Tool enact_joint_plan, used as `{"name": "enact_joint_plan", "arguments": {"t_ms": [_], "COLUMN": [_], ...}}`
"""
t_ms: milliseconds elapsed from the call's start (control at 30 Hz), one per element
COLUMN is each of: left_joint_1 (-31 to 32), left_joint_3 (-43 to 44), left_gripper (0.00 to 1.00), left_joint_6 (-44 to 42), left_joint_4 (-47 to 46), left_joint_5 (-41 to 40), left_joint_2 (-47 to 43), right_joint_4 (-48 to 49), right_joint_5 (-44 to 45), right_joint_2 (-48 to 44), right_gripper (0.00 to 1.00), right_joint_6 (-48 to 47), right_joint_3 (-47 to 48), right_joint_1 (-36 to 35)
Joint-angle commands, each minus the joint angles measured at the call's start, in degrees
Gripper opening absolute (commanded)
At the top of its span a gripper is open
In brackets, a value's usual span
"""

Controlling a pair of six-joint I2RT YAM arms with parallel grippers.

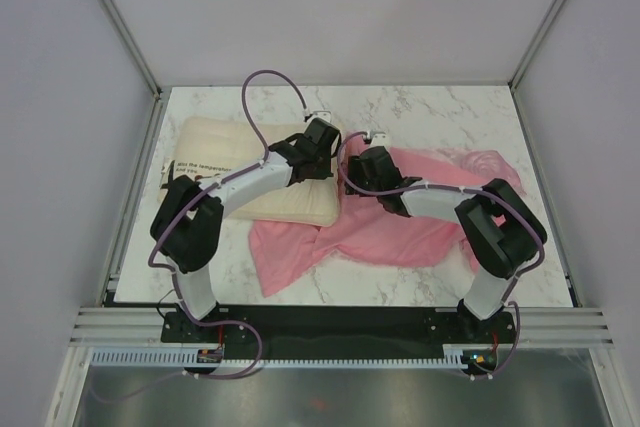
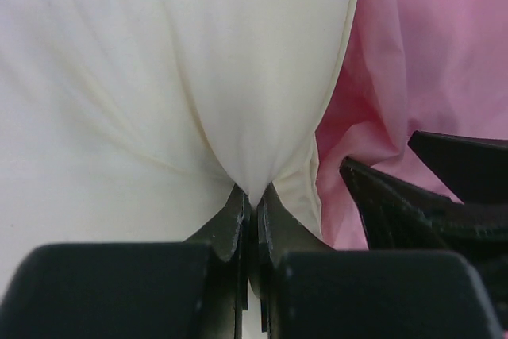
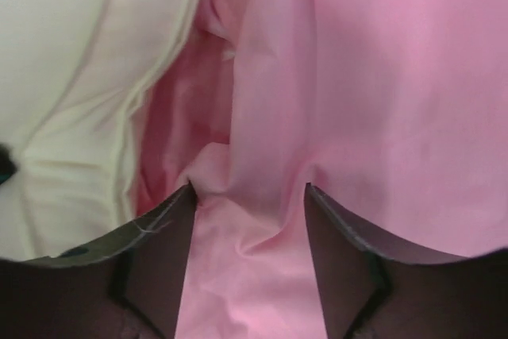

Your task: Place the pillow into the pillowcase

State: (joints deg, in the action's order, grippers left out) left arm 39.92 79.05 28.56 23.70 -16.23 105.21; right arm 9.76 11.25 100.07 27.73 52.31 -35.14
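From left wrist: left gripper [image 2: 252,193] pinches pillow [image 2: 159,77]; overhead hides this.

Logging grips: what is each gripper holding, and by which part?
The left gripper pinches a fold of the pillow near its edge beside the pillowcase. The right gripper is open, pillowcase fabric between its jaws, gripping nothing.

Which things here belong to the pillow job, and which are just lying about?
Job: pillow, pinched by left gripper; pillowcase, bunched between the fingers of the open right gripper.
Not job: table, arm cables.
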Motion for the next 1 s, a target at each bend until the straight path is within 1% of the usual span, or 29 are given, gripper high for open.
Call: {"name": "enact_joint_plan", "arguments": {"t_ms": [0, 33, 67, 100, 133, 233, 267, 367, 400, 433, 500, 533, 567, 633, 667, 867, 933, 967], "left_joint_1": [0.24, 0.24, 0.24, 0.24, 0.24, 0.24, 0.24, 0.24, 0.24, 0.24, 0.24, 0.24, 0.42, 0.59, 0.94, 1.83, 1.56, 1.39], "left_joint_3": [-0.65, -0.65, -0.82, -0.74, -0.74, -0.91, -0.91, -0.56, -0.56, -0.3, 0.93, 1.54, 3.03, 5.75, 6.55, 10.34, 10.95, 11.04], "left_gripper": [0.02, 0.02, 0.02, 0.02, 0.02, 0.02, 0.02, 0.02, 0.02, 0.02, 0.02, 0.02, 0.02, 0.02, 0.02, 0.02, 0.02, 0.02], "left_joint_6": [2.21, 2.29, 2.12, 2.03, 1.94, 1.42, 1.15, 1.06, 1.15, 1.06, 0.63, 0.28, 0.19, -0.78, -1.13, -3.59, -4.3, -4.39], "left_joint_4": [-2.17, -2.17, -2.26, -2.17, -2.26, -2.08, -2.08, -1.73, -1.64, -1.56, -1.47, -1.29, -1.2, -1.12, -1.12, -0.77, -0.77, -0.85], "left_joint_5": [2.69, 2.87, 3.04, 3.31, 3.4, 2.78, 2.52, 0.59, 0.32, -0.03, -0.38, -0.38, -0.38, -0.56, -1.86, -8.28, -9.6, -10.22], "left_joint_2": [-3.61, -4.22, -4.4, -4.92, -5.1, -5.8, -5.72, -5.72, -5.63, -5.54, -5.1, -4.93, -4.32, -3.61, -3.26, 1.57, 3.24, 3.68], "right_joint_4": [-1.5, -1.67, -1.85, -1.5, -1.5, 2.44, 3.5, 9.38, 10.97, 14.46, 17.82, 21.06, 22.66, 26.69, 27.5, 32.69, 35.13, 36.28], "right_joint_5": [4.92, 5.19, 5.28, 5.1, 4.75, 2.91, 2.38, -0.34, -1.39, -4.1, -8.32, -10.26, -15.06, -18.61, -20.8, -25.39, -27.06, -27.76], "right_joint_2": [2.05, 2.84, 3.2, 3.2, 2.94, 0.31, -0.83, -7.24, -11.09, -12.78, -17.08, -18.15, -18.85, -20.35, -20.62, -22.9, -23.34, -23.26], "right_gripper": [0.63, 0.53, 0.46, 0.3, 0.23, 0.05, 0.01, 0.0, 0.0, 0.0, 0.0, 0.0, 0.0, 0.0, 0.0, 0.0, 0.0, 0.0], "right_joint_6": [0.84, 0.84, 0.66, 0.05, 0.05, -0.65, -0.57, -0.04, 0.48, 0.57, 1.19, 1.36, 1.89, 3.64, 4.09, 7.51, 8.65, 10.75], "right_joint_3": [2.79, 3.14, 3.58, 3.58, 3.58, 0.87, -0.1, -5.45, -6.95, -9.75, -12.05, -13.63, -14.34, -15.75, -16.01, -18.39, -19.52, -20.05], "right_joint_1": [-0.28, -0.37, -0.29, -0.37, -0.29, -0.2, -0.28, -0.28, -0.28, -0.28, -0.11, -0.11, -0.2, -0.2, -0.2, 1.29, 2.96, 3.66]}}
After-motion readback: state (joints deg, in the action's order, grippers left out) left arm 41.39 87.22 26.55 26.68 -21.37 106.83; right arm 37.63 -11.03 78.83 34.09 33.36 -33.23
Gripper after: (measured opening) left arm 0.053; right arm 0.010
